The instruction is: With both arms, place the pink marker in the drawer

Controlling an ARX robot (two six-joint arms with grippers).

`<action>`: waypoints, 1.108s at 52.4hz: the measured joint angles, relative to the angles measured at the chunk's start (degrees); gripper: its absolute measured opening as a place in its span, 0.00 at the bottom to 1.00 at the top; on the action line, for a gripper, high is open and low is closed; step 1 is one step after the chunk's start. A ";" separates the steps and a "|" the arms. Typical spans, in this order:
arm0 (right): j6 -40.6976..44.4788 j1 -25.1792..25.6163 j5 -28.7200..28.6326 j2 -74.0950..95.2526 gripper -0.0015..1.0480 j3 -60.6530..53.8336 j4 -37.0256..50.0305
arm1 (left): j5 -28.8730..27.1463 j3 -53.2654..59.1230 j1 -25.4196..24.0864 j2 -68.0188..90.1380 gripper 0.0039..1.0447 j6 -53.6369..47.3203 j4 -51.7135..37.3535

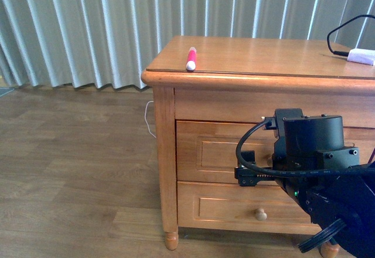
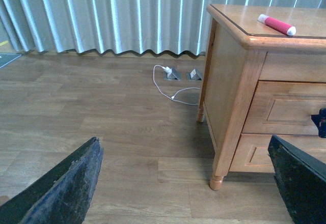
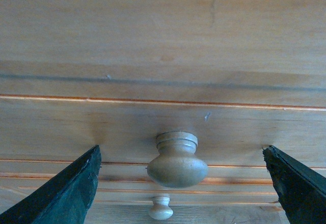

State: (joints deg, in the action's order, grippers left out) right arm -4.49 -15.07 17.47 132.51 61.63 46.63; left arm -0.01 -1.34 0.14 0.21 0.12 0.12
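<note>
Flat on the glossy top of the honey-coloured wooden cabinet [image 1: 166, 152], close to its front left corner: one pink marker [image 1: 191, 58], short and thick, white rounded end toward the front edge. Well apart from both claws, and higher than the right gripper [image 3: 181, 150], which is parked at the drawer [image 1: 217, 152] below the top. Right gripper spread wide, holding nothing, its two flat black fingers [image 3: 76, 188] either side of the round turned knob [image 3: 177, 159] and clear of it. Left gripper [image 2: 183, 140] likewise spread and empty, out over the wood-plank floor [image 2: 102, 112] to the cabinet's left, marker [image 2: 276, 24] far beyond it. Bulky black right arm [image 1: 316, 152] with cylindrical joint and looping cable in front of the drawer fronts. Two framed-panel drawers, two wooden knobs, the lower knob [image 1: 261, 214] untouched. One white adapter [image 1: 361, 55] with black cable at the top's far right. Pleated grey curtain [image 1: 88, 29] behind.
</note>
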 joint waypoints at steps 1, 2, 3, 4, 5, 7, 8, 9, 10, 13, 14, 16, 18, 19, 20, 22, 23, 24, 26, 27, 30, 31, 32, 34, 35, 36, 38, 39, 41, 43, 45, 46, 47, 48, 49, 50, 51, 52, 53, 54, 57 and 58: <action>0.00 0.00 0.00 0.04 0.91 0.00 0.00 | 0.00 0.00 0.00 0.00 0.94 0.00 0.00; 0.00 0.04 0.02 0.07 0.91 0.00 0.07 | 0.00 0.00 0.00 0.00 0.94 0.00 0.00; 0.04 0.04 0.04 0.11 0.91 0.00 0.35 | 0.00 0.00 0.00 0.00 0.94 0.00 0.00; 0.07 0.04 0.04 0.13 0.91 0.00 0.52 | 0.00 0.00 0.00 0.00 0.94 0.00 0.00; 0.09 0.04 0.04 0.15 0.90 0.00 0.83 | 0.00 0.00 0.00 0.00 0.94 0.00 0.00; 0.02 0.02 0.02 0.17 0.85 -0.02 0.87 | 0.00 0.00 0.00 0.00 0.94 0.00 0.00; -0.11 0.02 0.00 0.17 0.82 -0.02 0.87 | 0.02 0.00 0.00 0.00 0.94 0.00 0.00; -0.09 -0.04 -0.04 0.17 0.77 -0.09 1.05 | 0.00 0.00 0.00 0.00 0.94 0.00 0.00; -0.09 -0.09 -0.07 0.17 0.73 -0.17 1.38 | 0.00 0.00 0.00 0.00 0.94 0.00 0.00; -0.04 -0.28 -0.11 0.15 0.62 -0.59 2.38 | 0.00 0.00 0.00 0.00 0.94 0.00 0.00; -0.02 -0.35 -0.11 0.13 0.58 -0.68 2.67 | 0.00 0.00 0.00 0.00 0.94 0.00 0.00; -0.02 -0.39 -0.22 0.02 0.53 -0.74 2.73 | 0.00 0.00 0.00 0.00 0.94 0.00 0.00; -0.02 -0.44 -0.22 -0.09 0.48 -0.76 2.75 | 0.00 0.00 0.00 -0.02 0.94 0.00 0.00; -0.02 -0.46 -0.20 -0.15 0.45 -0.79 2.75 | 0.00 0.00 0.00 0.00 0.94 0.00 0.00; -0.02 -0.46 -0.20 -0.20 0.43 -0.81 2.75 | 0.00 0.00 0.00 0.00 0.94 0.00 0.00; -0.02 -0.46 -0.20 -0.31 0.36 -0.83 2.75 | 0.00 0.00 0.00 0.00 0.94 0.00 0.00; -0.04 -0.46 -0.20 -0.31 0.35 -0.83 2.75 | 0.00 0.00 0.00 0.00 0.94 0.00 0.00; -0.04 -0.46 -0.20 -0.37 0.31 -0.83 2.75 | 0.00 0.00 0.00 0.00 0.94 0.00 0.00; 0.00 -0.46 -0.22 -0.39 0.27 -0.85 2.75 | 0.00 0.00 0.00 0.00 0.94 0.00 0.00; 0.02 -0.48 -0.24 -0.42 0.24 -0.92 2.73 | 0.00 0.00 0.00 0.00 0.94 0.00 0.00; 0.02 -0.57 -0.22 -0.44 0.22 -0.98 2.58 | 0.00 0.00 0.00 0.00 0.94 0.00 0.00; 0.02 -0.57 -0.22 -0.52 0.22 -0.98 2.43 | 0.00 0.00 0.00 0.00 0.94 0.00 0.00; 0.00 -0.57 -0.24 -0.59 0.22 -0.98 2.10 | 0.00 0.00 0.00 0.00 0.94 0.00 0.00; -0.02 -0.55 -0.28 -0.74 0.22 -0.98 1.55 | 0.00 0.00 0.00 0.00 0.94 0.00 0.00; -0.02 -0.55 -0.33 -0.81 0.22 -0.98 1.36 | 0.00 0.00 0.00 0.00 0.94 0.00 0.00; -0.07 -0.55 -0.46 -0.94 0.22 -0.98 0.98 | 0.00 0.00 0.00 0.00 0.94 0.00 0.00; -0.07 -0.48 -0.52 -1.09 0.22 -0.98 0.52 | 0.00 0.00 0.00 0.00 0.94 0.00 0.00; -0.15 -0.44 -0.68 -1.22 0.22 -0.98 0.13 | 0.00 0.00 0.00 0.00 0.94 0.00 0.00; -0.28 -0.35 -0.87 -1.36 0.21 -0.98 -0.28 | 0.00 0.00 0.00 0.00 0.94 0.00 0.00; -0.46 -0.26 -1.09 -1.51 0.21 -0.98 -0.79 | 0.00 0.00 0.00 0.00 0.94 0.00 0.00; -0.61 -0.22 -1.14 -1.64 0.21 -0.98 -1.03 | 0.00 0.00 0.00 0.00 0.94 0.00 0.00; -0.74 -0.20 -1.27 -1.70 0.21 -1.03 -1.16 | 0.00 0.00 0.00 0.00 0.94 0.00 0.00; -0.83 -0.20 -1.33 -1.73 0.21 -1.05 -1.20 | 0.00 0.00 0.00 0.00 0.94 0.00 0.00; -0.92 -0.17 -1.44 -1.84 0.21 -1.20 -1.18 | 0.00 0.00 0.00 0.00 0.94 0.00 0.00; -1.01 -0.15 -1.57 -1.95 0.21 -1.44 -1.11 | 0.00 0.00 0.00 0.00 0.94 0.00 0.00; -1.14 -0.11 -1.81 -2.05 0.21 -1.79 -0.94 | 0.00 0.00 0.00 0.00 0.94 0.00 0.00; -1.27 -0.09 -1.95 -2.12 0.21 -1.97 -0.81 | 0.00 0.00 0.00 0.00 0.94 0.00 0.00; -1.44 -0.04 -2.21 -2.25 0.21 -2.36 -0.55 | 0.00 0.00 0.00 0.00 0.94 0.00 0.00; -1.55 -0.02 -2.32 -2.34 0.21 -2.56 -0.42 | 0.00 0.00 0.00 0.00 0.94 0.00 0.00; -1.75 0.00 -2.58 -2.49 0.21 -3.02 -0.20 | 0.00 0.00 0.00 0.00 0.94 0.00 0.00; -2.08 0.00 -3.02 -3.23 0.21 -4.52 0.76 | 0.00 0.00 0.00 0.00 0.94 0.00 0.00; -2.23 0.00 -3.19 -3.65 0.20 -5.38 1.14 | 0.00 0.00 0.00 0.00 0.94 0.00 0.00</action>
State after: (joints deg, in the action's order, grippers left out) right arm -6.72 -15.07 14.28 128.86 56.25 47.77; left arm -0.01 -1.34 0.14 0.21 0.12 0.12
